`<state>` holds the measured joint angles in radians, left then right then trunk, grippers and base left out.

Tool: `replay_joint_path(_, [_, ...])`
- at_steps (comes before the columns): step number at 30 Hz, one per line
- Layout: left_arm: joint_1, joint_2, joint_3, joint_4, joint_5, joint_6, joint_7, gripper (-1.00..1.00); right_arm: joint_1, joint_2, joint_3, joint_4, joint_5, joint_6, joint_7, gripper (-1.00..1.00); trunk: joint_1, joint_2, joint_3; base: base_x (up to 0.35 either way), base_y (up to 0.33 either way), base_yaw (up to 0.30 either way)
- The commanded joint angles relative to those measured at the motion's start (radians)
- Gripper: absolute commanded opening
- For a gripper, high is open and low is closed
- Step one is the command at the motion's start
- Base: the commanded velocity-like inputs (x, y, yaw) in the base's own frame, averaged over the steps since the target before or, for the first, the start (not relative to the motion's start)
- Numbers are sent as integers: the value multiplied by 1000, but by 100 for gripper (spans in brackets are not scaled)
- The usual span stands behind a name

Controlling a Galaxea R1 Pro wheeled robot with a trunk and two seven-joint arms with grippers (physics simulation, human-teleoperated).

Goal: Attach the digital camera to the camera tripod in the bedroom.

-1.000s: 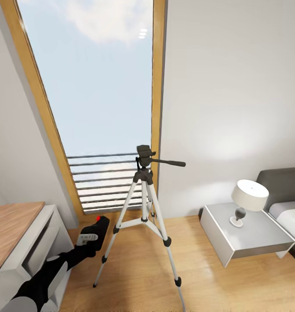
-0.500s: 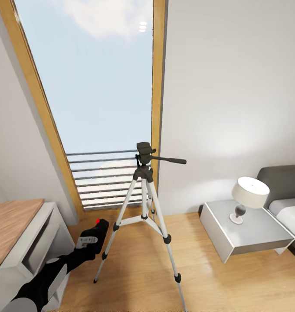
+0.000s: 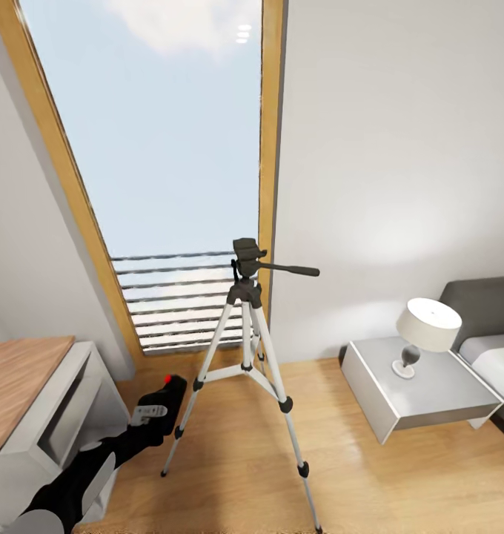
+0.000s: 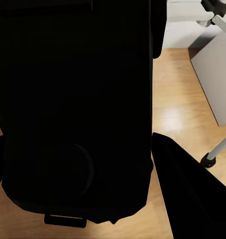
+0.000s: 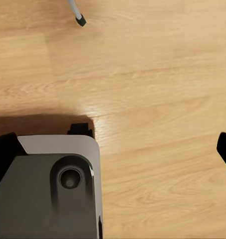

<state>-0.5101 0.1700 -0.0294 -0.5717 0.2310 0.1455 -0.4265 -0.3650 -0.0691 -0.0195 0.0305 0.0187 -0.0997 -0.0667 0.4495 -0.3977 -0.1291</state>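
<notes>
The camera tripod (image 3: 248,326) stands on the wood floor before the tall window, its black head (image 3: 246,254) up and the pan handle (image 3: 293,269) pointing right. My left gripper (image 3: 160,406) is shut on the black digital camera (image 3: 173,389), low and left of the tripod's near-left leg; the red button (image 3: 167,380) shows on top. In the left wrist view the camera (image 4: 78,99) sits dark between the fingers (image 4: 185,191), with a tripod foot (image 4: 209,160) beyond. My right gripper (image 5: 113,149) hangs open over bare floor, near another tripod foot (image 5: 81,20).
A wood-topped white desk (image 3: 26,386) is at the left beside my arm. A grey nightstand (image 3: 415,404) with a white lamp (image 3: 426,330) stands right of the tripod, the grey bed (image 3: 496,348) behind it. My grey base (image 5: 48,189) is below the right wrist.
The whole picture has shifted a little, so the head camera moved. My left gripper still holds the camera low, left of the tripod.
</notes>
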Motion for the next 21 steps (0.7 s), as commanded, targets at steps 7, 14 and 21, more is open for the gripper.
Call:
replay_joint_path(7, [-1,-2,-7,28,9,8,0,-100,-2,0,-2,3,2,-6,-2,100,1,-2,-14,0,0,0])
replay_joint_path(14, [-1,-3,-6,42,8,7,1,-100,-2,0,-2,3,3,-6,-2,100,1,-2,-25,0,0,0])
replay_joint_path(21, [-1,-5,-7,45,9,6,64,-100,-2,-1,-2,3,3,-6,-2,100,1,-2,-36,0,0,0])
